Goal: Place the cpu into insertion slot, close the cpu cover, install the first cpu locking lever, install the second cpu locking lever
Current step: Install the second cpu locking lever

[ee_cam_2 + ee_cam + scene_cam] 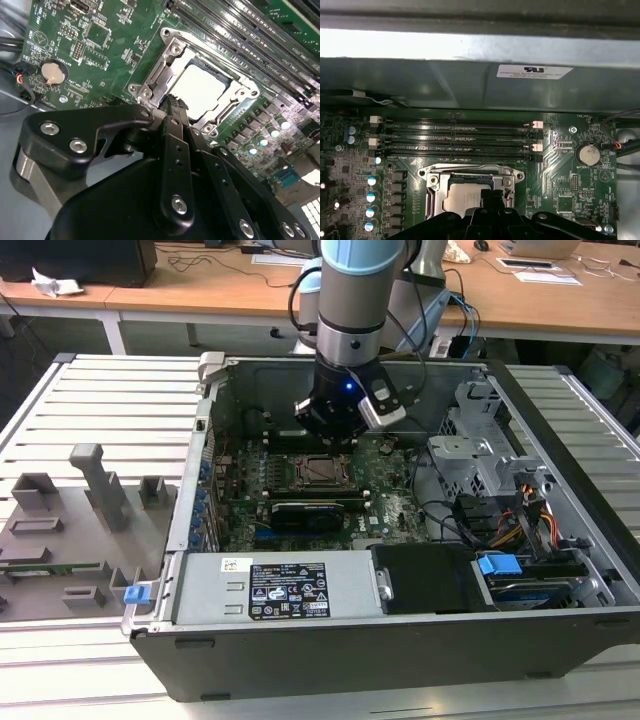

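We see the black gripper (333, 432) at the end of the grey and pale blue arm (352, 300) reaching down into the open dark grey computer case (400, 640), just above the green motherboard (395, 475). In the exterior view the square dark insertion slot with its silvery metal rim (322, 470) lies directly below the gripper, with the long black expansion card (315, 512) just beside it on the near side. In both wrist views the small flat square cpu with its pale beige-silver face (200, 90) (462, 199) sits inside the insertion slot (197, 80) (470, 192), showing through the square window of the thin silvery metal cpu cover (160, 75) (470, 175), which lies flat over the socket. In the second wrist view the gripper (175, 107) has its black fingers (175, 150) drawn together with no gap visible between them, their ribbed tip at the edge of the cover frame; we see nothing held between them. In the first wrist view the long black memory slots (455, 137) run beside the socket, and a round silver coin battery (587, 152) sits well apart from it on the board.
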